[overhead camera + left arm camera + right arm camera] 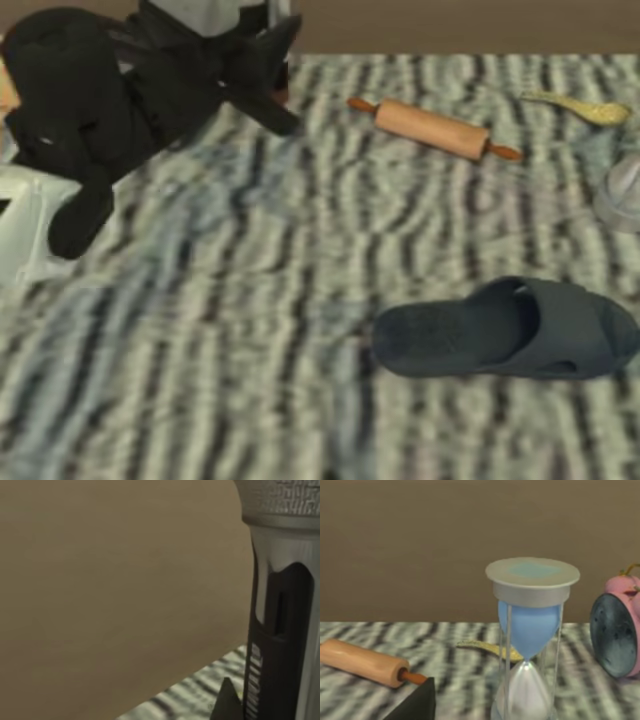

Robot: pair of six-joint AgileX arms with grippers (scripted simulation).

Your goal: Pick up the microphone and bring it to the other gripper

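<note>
The left pincer [262,75] is seen at about eleven o'clock on the worktop [250,330], raised at the far edge; in the left wrist view the microphone [282,605] stands close beside a dark fingertip [227,702], mesh head up, so it is judged to be gripped by the handle, though the closing itself is hidden; the carry toward the other side is judged to be the step in hand; the handle should be kept upright and free length left for the receiving fingers; the path should be kept above the rolling pin [432,129] at one o'clock and the slipper [510,330] at four o'clock; of the right pincer [417,705] only a dark tip shows, at the lower left of the right wrist view, and whether it is open cannot be told.
</note>
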